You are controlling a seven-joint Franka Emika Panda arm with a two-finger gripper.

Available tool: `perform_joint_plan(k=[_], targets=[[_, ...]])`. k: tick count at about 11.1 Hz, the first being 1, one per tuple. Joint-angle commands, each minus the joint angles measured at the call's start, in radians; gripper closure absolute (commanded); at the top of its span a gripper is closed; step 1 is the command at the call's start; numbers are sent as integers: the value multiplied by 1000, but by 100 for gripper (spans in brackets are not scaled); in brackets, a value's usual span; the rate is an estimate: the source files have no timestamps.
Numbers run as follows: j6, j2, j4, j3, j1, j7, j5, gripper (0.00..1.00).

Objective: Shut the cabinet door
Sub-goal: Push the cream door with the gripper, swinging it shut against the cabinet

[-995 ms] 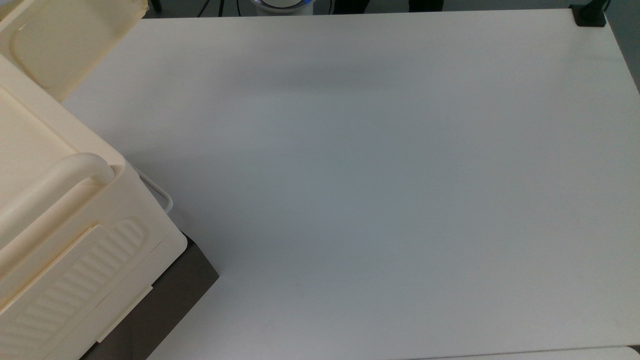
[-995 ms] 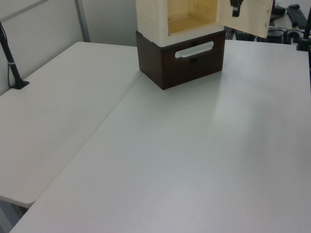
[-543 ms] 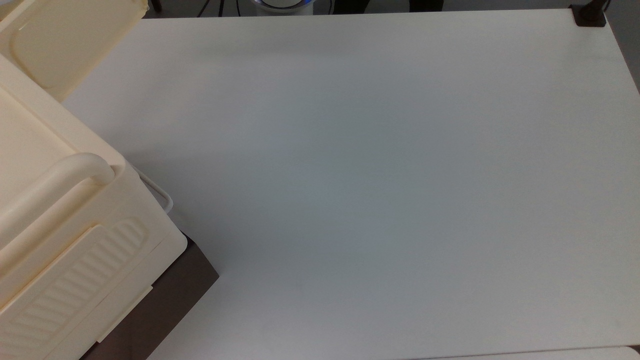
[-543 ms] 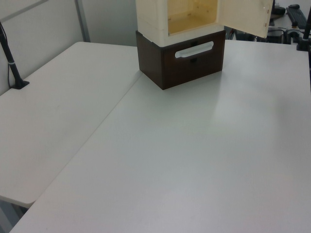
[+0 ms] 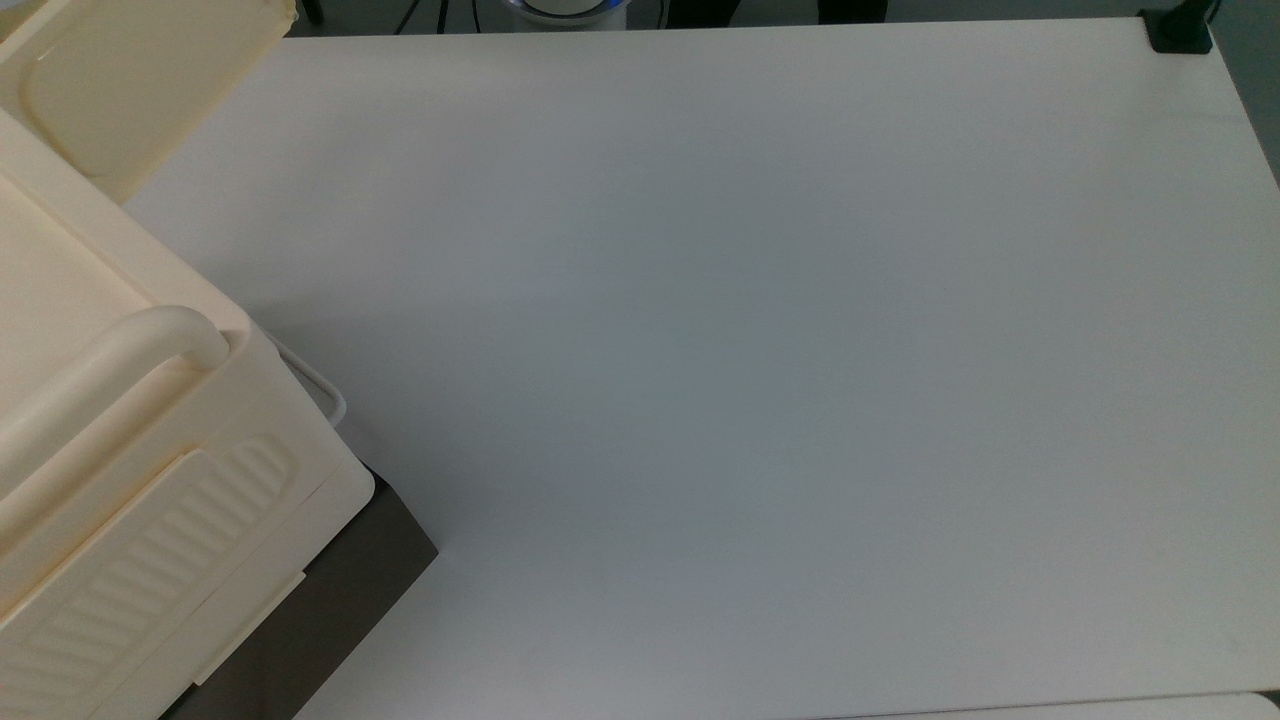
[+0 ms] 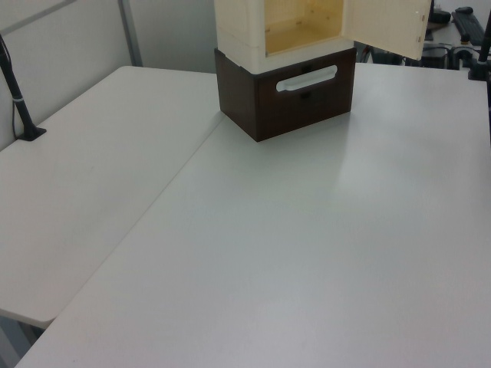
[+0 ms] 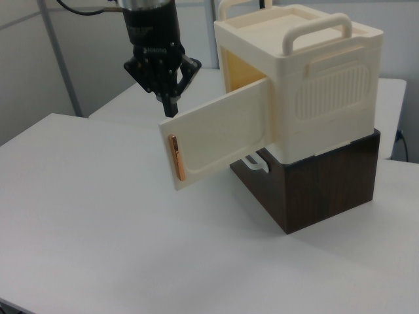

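The cabinet (image 7: 327,98) is a cream box with a bar handle, standing on a dark brown base (image 7: 327,190). Its cabinet door (image 7: 222,134) hangs open, swung out toward the right view's left, with a copper strip (image 7: 175,157) on its free edge. My gripper (image 7: 171,108) hangs just above and behind that free edge, its black fingers together in a point, holding nothing. The cabinet (image 5: 120,420) sits at the top view's left with the cabinet door (image 5: 110,90) open. In the left view the cabinet door (image 6: 387,27) stands open beside the cabinet's (image 6: 238,31) hollow inside.
The white table (image 5: 750,350) stretches wide in front of the cabinet. A white drawer handle (image 6: 307,78) sticks out of the brown base. A black clamp (image 5: 1180,30) sits at the far corner. A black pole (image 6: 19,100) stands on a second table (image 6: 92,169).
One second ago a dark part of the gripper showed in front of the open door in the left view. It has since left that view. The door has not moved.
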Motion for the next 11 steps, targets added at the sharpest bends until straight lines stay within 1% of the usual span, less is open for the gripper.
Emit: perform_joint_plan(k=[1, 4, 5, 7, 8, 9, 11], targets=[[15, 17, 1, -30, 7, -37, 16, 100], [74, 78, -1, -26, 16, 4, 19, 100], [103, 91, -1, -24, 16, 44, 25, 100], [158, 94, -2, -15, 19, 71, 28, 100], [192, 95, -19, -14, 22, 102, 37, 100], [245, 95, -31, -14, 42, 140, 63, 100], [305, 103, -47, -14, 71, 167, 86, 100]])
